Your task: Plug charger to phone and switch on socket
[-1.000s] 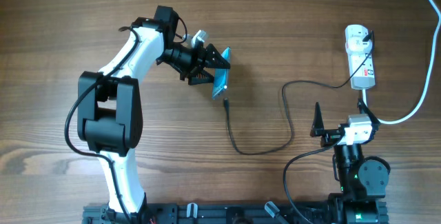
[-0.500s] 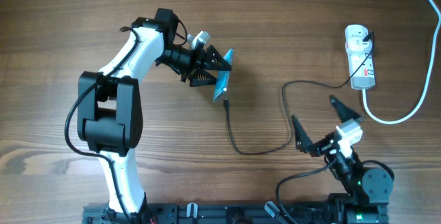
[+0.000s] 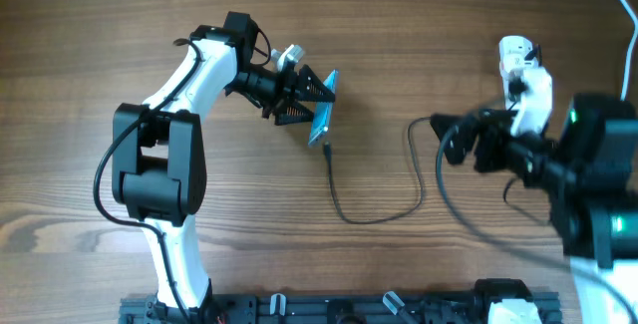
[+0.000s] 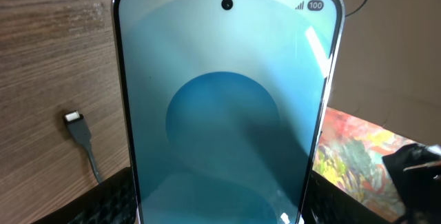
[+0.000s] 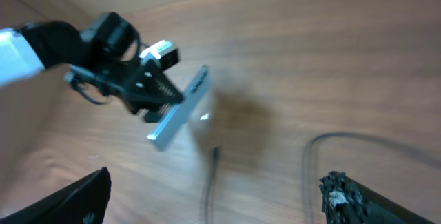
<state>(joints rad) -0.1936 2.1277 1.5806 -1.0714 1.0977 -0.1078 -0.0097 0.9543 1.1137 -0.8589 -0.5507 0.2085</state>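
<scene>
My left gripper (image 3: 311, 100) is shut on the phone (image 3: 321, 117) and holds it tilted on its edge above the table. The teal screen fills the left wrist view (image 4: 227, 107), between my fingers (image 4: 224, 214). The charger's connector tip (image 3: 327, 149) lies on the wood just below the phone, apart from it; it also shows in the left wrist view (image 4: 74, 119). Its thin black cable (image 3: 379, 218) loops right towards the white socket (image 3: 512, 53), which my raised right arm partly hides. My right gripper (image 3: 465, 143) is open and empty, high above the cable (image 5: 215, 156).
The socket's thick white cord (image 3: 624, 25) runs along the right edge. The right arm's body (image 3: 598, 174) looms large over the right side. A colourful patch (image 4: 353, 156) shows beside the phone in the left wrist view.
My right arm has risen from the front edge and swung up and back toward the socket, its gripper spread wide. The left arm and phone have not moved.
</scene>
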